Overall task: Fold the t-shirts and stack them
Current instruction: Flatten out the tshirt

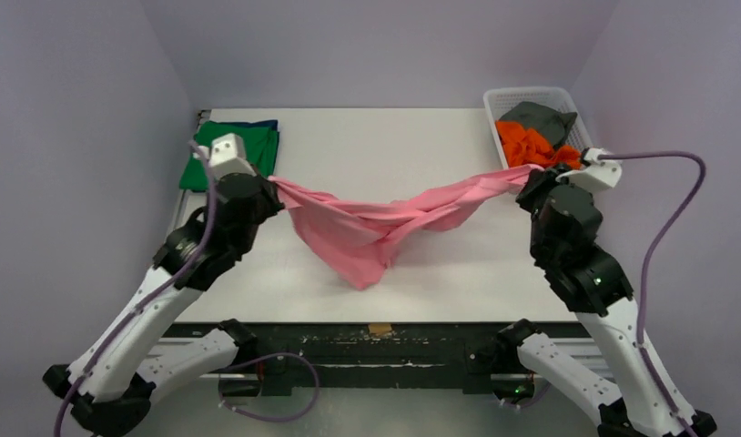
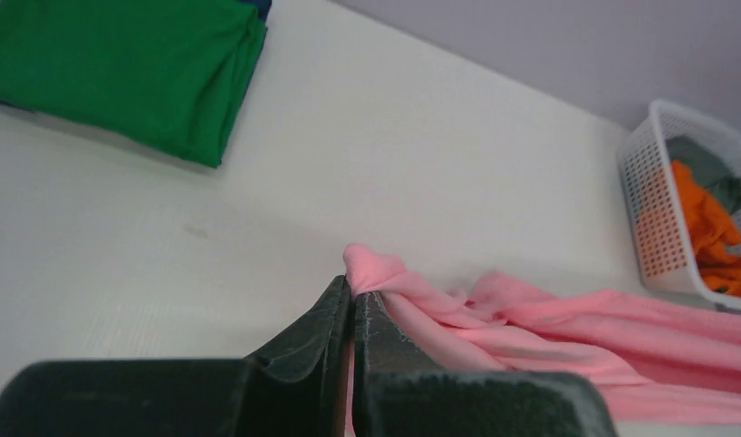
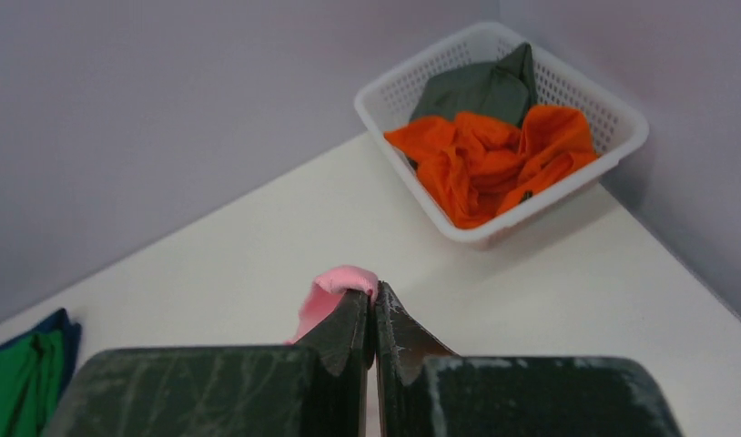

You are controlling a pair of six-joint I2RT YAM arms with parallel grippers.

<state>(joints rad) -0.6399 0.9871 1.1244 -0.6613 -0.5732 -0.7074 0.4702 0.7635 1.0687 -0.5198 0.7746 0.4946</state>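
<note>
A light pink t-shirt (image 1: 367, 228) hangs stretched between both arms over the white table (image 1: 385, 146), its middle sagging down onto the surface. My left gripper (image 1: 274, 180) is shut on its left end, a pink bunch (image 2: 371, 269) poking past the closed fingertips. My right gripper (image 1: 528, 175) is shut on the right end, with a pink fold (image 3: 335, 289) showing at its tips. A folded green t-shirt (image 1: 230, 153) lies at the back left on top of a dark blue one (image 1: 258, 125). Orange (image 1: 531, 144) and grey (image 1: 538, 118) t-shirts sit crumpled in the basket.
A white plastic mesh basket (image 1: 522, 96) stands at the back right corner, close behind the right gripper. Purple walls enclose the table on three sides. Purple cables loop beside each arm.
</note>
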